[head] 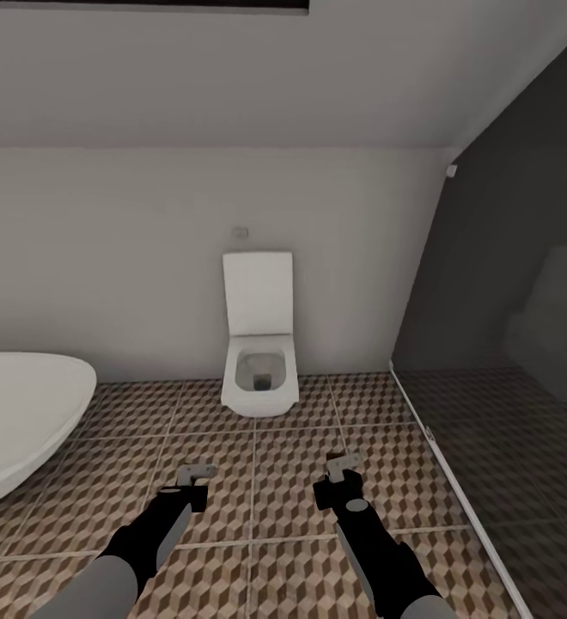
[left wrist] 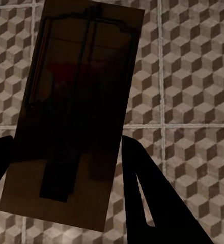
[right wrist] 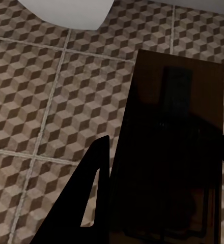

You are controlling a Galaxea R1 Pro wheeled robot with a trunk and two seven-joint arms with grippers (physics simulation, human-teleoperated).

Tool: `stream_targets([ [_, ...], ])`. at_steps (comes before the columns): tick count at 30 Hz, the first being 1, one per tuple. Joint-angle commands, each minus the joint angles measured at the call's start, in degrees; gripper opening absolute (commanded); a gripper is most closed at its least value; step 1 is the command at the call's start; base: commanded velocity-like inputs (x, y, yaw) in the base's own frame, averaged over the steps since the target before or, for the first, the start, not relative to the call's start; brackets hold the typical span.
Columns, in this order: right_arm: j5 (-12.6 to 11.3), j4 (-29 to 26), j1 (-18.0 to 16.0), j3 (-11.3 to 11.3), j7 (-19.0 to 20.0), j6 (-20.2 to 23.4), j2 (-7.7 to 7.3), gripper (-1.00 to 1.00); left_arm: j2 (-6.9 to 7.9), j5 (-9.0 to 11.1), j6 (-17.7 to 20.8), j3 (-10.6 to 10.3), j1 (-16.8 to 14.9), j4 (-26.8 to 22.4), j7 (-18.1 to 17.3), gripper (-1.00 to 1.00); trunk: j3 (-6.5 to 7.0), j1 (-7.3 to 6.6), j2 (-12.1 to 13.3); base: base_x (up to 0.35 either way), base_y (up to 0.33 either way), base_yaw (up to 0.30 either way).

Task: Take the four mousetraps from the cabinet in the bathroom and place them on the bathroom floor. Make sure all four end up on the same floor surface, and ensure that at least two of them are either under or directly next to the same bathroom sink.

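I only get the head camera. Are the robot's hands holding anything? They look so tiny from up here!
Observer: Yes. The left wrist view shows the left gripper clamped on a mousetrap, a brown board with wire parts.
Operator: Is there red on it?
Observer: A dim red mark sits near its middle.
Operator: And the other hand?
Observer: The right gripper grips a second mousetrap, which looks very dark.
Operator: What's under that one?
Observer: Cube-patterned bathroom floor, with a white curved edge just beyond.
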Motion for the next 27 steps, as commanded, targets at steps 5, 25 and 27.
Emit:
stream_targets([
  [5, 0.5, -0.1, 0.0, 0.1, -0.1, 0.5, 0.00, -1.00, 0.04, 0.4, 0.3, -0.5, 0.0, -0.1, 0.6, -1.00, -0.96, 1.10, -2.1, 0.000, 0.000, 0.000],
  [25, 0.5, -0.1, 0.0, 0.1, 0.0, 0.5, 0.00, -1.00, 0.07, 0.3, -6.6, -0.5, 0.0, 0.1, 0.5, -1.00, -4.55, 5.50, -10.1, 0.000, 0.000, 0.000],
  [27, 0.5, -0.1, 0.0, 0.1, -0.1, 0.5, 0.00, -1.00, 0.06, 0.3, -6.7, -0.5, 0.0, 0.3, 0.5, -1.00, -4.91, 5.94, -10.9, 0.000, 0.000, 0.000],
])
